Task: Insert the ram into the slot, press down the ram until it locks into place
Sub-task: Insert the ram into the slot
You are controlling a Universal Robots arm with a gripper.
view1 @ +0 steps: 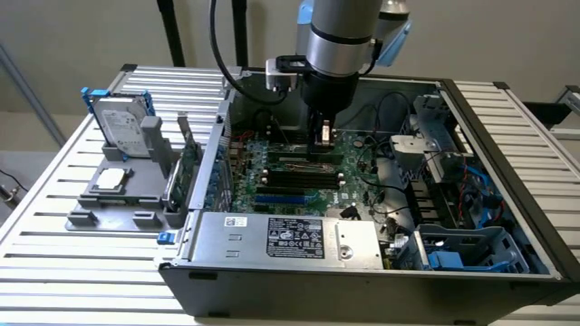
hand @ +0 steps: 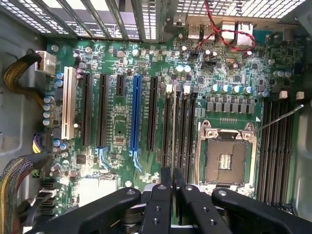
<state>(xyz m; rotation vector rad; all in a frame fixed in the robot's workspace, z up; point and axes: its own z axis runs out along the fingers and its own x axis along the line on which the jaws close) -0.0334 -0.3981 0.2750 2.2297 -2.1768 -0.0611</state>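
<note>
My gripper [view1: 321,144] reaches down into the open computer case [view1: 507,176], over the row of black memory sockets on the motherboard. The ram [hand: 174,126] appears edge-on as a thin pale line running straight out from between my fingertips [hand: 165,181]. It hangs over one slot [hand: 178,141] in the group of parallel black sockets with pale end clips [hand: 169,88]. In the exterior view the ram [view1: 299,159] is a long dark stick held above the sockets, under the gripper. My gripper [hand: 172,183] is shut on the ram.
A bright-blue slot [hand: 135,114] and an open processor socket [hand: 225,158] flank the memory sockets. More black sockets [hand: 278,136] lie beyond it. Cables [view1: 399,197] and drive bays [view1: 453,170] crowd the case's right. A grey holder [view1: 113,197] with an upright green card [view1: 187,170] and a hard drive [view1: 122,129] stands outside.
</note>
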